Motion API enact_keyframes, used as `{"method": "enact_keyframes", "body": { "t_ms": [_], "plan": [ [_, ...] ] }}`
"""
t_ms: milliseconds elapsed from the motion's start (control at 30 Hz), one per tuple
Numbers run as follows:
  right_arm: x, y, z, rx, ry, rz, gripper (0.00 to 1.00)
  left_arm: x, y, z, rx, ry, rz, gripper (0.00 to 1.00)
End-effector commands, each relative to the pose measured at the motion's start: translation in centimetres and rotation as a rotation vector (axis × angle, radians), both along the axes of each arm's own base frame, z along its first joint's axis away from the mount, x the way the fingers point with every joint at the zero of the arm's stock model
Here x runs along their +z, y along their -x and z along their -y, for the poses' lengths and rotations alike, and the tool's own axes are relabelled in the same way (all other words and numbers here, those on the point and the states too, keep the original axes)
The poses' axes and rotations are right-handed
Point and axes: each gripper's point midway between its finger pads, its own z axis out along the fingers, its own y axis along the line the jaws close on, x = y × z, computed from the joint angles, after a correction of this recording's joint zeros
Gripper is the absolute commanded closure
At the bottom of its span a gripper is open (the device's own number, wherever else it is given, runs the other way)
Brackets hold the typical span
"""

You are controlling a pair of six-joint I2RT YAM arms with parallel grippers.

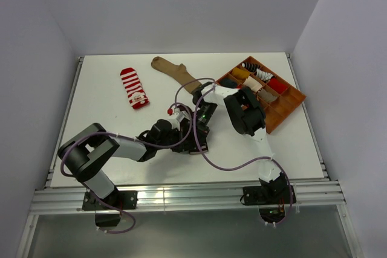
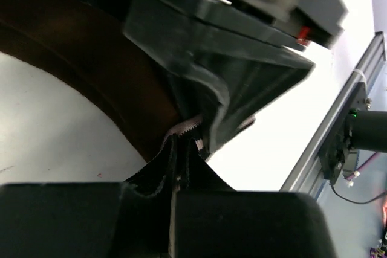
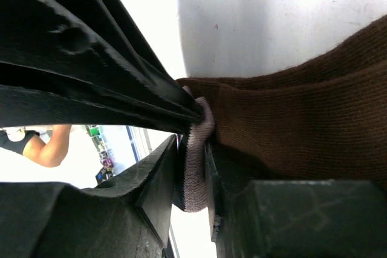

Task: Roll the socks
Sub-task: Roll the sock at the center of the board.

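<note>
Right wrist view has the right tool (image 3: 193,167) nipped narrow on the pale cuff of the dark brown sock (image 3: 290,119), whose body trails across the middle of the tabletop (image 3: 254,22). Opposite it, the left tool (image 2: 175,191) is closed tight on that same cuff. The two grips likely hold the cuff mouth so it can be stretched and turned over the sock.

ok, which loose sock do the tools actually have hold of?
The dark brown knit sock with the striped cuff, pinched by both the left tool and right tool. The red-and-white striped sock and plain tan sock lie untouched farther back.
</note>
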Motion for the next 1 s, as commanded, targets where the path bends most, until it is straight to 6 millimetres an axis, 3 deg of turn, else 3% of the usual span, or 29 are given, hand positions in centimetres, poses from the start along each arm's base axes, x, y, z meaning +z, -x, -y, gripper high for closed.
{"method": "enact_keyframes", "body": {
  "t_ms": [0,267,433,600,767,800,833,867,900,967],
  "plan": [
    [1.0,0.4,-0.1,-0.005,0.007,-0.047,0.67,-2.6,0.2,-1.4,0.029,-0.119,-0.054,1.0],
    [1.6,-0.7,0.1,-0.06,0.003,0.045,0.56,-4.3,1.3,-2.7,0.033,-0.211,-0.148,1.0],
    [2.2,-2.8,0.7,-0.138,-0.01,0.134,0.54,-4.7,1.7,-3.0,0.037,-0.192,-0.226,1.0],
    [4.0,-5.6,2.5,-0.251,-0.028,0.219,0.53,-4.1,1.6,-2.8,0.039,-0.165,-0.288,1.0],
    [5.7,-7.1,4.2,-0.324,-0.041,0.287,0.53,-3.2,2.2,-2.2,0.029,-0.154,-0.409,1.0],
    [5.7,-8.1,4.6,-0.346,-0.053,0.339,0.53,-3.0,2.3,-2.0,0.024,-0.143,-0.432,1.0],
    [7.0,-8.4,4.8,-0.36,-0.074,0.402,0.53,-2.7,2.3,-1.9,0.022,-0.128,-0.45,1.0],
    [6.6,-8.1,5.4,-0.372,-0.06,0.419,0.53,-2.2,2.5,-1.7,0.017,-0.102,-0.494,1.0],
    [6.7,-9.2,5.6,-0.379,-0.067,0.511,0.53,-2.2,2.8,-1.9,0.015,-0.103,-0.525,1.0],
    [7.6,-8.7,6.3,-0.381,-0.082,0.621,0.53,-1.6,2.9,-1.8,0.007,-0.07,-0.587,1.0]
  ]
}}
